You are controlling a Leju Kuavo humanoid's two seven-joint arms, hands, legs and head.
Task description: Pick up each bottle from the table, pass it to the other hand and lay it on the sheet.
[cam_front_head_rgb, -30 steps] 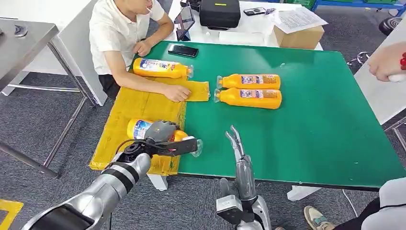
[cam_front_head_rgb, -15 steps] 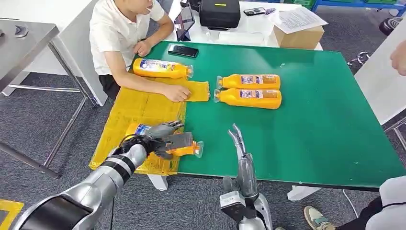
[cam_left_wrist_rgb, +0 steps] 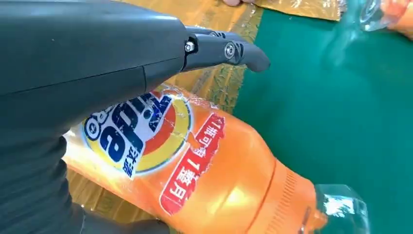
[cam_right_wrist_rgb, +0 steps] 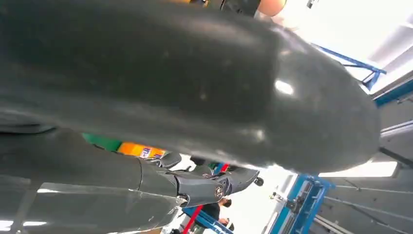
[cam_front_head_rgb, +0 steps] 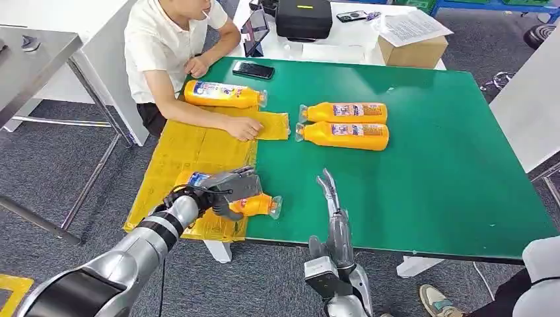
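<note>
I see a green table on grey carpet, with a crinkled yellow sheet over its left edge, where a seated person's hand rests. My left hand grips an orange bottle lying at the sheet's near right edge (glossy plastic, clear cap). My right hand stands empty with fingers straight, near the table's near edge; two more bottles lie side by side mid-table, and another bottle lies on the sheet's far end.

Left hand turned at bottle on sheet.
</note>
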